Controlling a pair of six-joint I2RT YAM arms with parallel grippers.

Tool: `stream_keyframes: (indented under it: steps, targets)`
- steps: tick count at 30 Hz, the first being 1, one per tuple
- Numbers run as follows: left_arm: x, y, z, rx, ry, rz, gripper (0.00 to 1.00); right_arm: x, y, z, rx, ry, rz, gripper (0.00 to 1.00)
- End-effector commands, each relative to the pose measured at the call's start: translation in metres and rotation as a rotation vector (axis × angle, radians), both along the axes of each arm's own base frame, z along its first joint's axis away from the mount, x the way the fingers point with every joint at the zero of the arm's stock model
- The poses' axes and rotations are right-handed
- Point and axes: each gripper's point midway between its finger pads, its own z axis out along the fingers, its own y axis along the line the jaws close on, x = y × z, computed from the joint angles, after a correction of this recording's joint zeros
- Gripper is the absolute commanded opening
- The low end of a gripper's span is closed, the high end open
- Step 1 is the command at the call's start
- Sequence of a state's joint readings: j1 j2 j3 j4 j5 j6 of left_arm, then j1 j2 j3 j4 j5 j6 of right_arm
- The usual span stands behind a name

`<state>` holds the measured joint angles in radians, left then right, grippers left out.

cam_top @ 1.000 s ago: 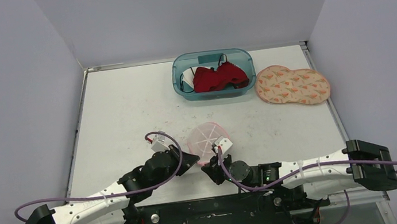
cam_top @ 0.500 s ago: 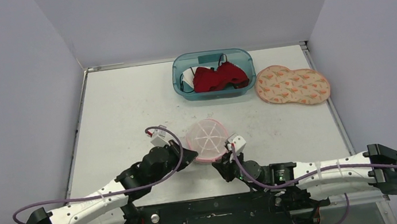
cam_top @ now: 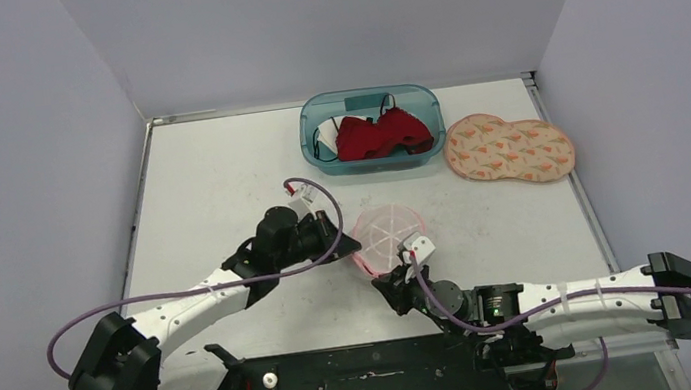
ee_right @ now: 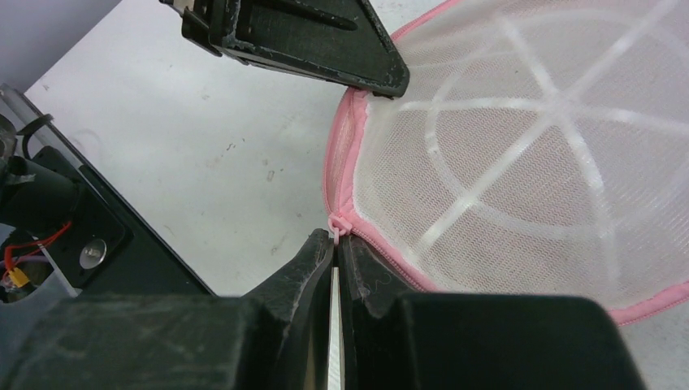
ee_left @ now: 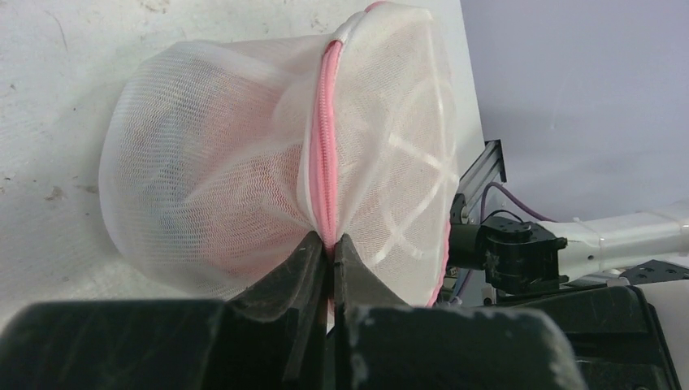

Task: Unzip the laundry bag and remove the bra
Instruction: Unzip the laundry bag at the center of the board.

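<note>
The laundry bag [cam_top: 390,233] is a round white mesh pouch with a pink zipper [ee_left: 326,146] around its rim, partly unzipped. My left gripper [cam_top: 346,247] is shut on the bag's zipper seam at its left edge [ee_left: 328,238]. My right gripper [cam_top: 384,276] is shut on the small pink zipper pull [ee_right: 336,225] at the bag's near rim. The left gripper's fingers [ee_right: 325,49] touch the same rim farther round. A dim pinkish mass shows through the mesh [ee_left: 219,171]; the bra itself is hidden.
A teal bin [cam_top: 312,124] with a red garment [cam_top: 382,136] and white items stands at the back of the table. A peach patterned flat pouch [cam_top: 509,146] lies to its right. Walls close in on the left, back and right.
The left arm has swung away from the near edge and to the right, carrying the bag's edge with it. The right gripper followed the bag rightward. Both stayed shut.
</note>
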<state>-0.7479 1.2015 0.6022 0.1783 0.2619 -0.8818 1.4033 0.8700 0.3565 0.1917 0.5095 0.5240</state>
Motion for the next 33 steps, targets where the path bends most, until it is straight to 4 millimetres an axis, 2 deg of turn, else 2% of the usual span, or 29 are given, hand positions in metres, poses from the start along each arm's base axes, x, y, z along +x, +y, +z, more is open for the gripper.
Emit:
stream_keyframes:
  steps: [1,3,4,5,7,9,13,16,20,22,26,29,33]
  targets:
    - [0.017,0.001,0.013,-0.057,-0.066,0.031,0.03,-0.004,0.01,0.003,0.051,0.0,0.02,0.05]
    - [0.017,0.014,0.011,-0.057,-0.067,0.105,0.27,-0.006,0.012,0.0,0.053,0.006,0.031,0.05]
    - [0.014,0.02,0.011,-0.063,-0.06,0.13,0.5,-0.007,0.013,-0.001,0.051,0.007,0.036,0.05]
    - [0.011,0.026,0.013,-0.07,-0.056,0.155,0.63,-0.007,0.014,-0.001,0.051,0.009,0.041,0.05]
    - [0.002,0.038,0.013,-0.061,-0.048,0.203,0.78,-0.009,0.017,-0.002,0.053,0.012,0.051,0.05]
    - [-0.01,0.048,0.013,-0.046,-0.04,0.236,0.84,-0.01,0.021,-0.001,0.054,0.01,0.063,0.05]
    - [-0.034,0.073,0.002,-0.038,0.02,0.376,0.87,-0.009,0.029,0.006,0.062,0.0,0.083,0.05]
    - [-0.054,0.075,-0.004,-0.141,0.075,0.446,0.87,-0.01,0.037,0.015,0.082,-0.005,0.104,0.05]
    - [-0.064,0.061,0.0,-0.219,0.074,0.456,0.88,-0.012,0.046,0.018,0.083,-0.01,0.133,0.05]
    - [-0.063,0.048,0.011,-0.25,0.062,0.445,0.89,-0.012,0.049,0.016,0.074,-0.009,0.143,0.05]
    - [-0.057,0.03,0.02,-0.247,0.054,0.44,0.87,-0.014,0.053,0.016,0.085,0.0,0.155,0.05]
    - [-0.051,0.026,0.021,-0.235,0.043,0.46,0.81,-0.015,0.054,0.018,0.104,0.008,0.156,0.05]
    - [-0.047,0.029,0.016,-0.228,0.057,0.489,0.58,-0.016,0.053,0.015,0.107,0.018,0.158,0.05]
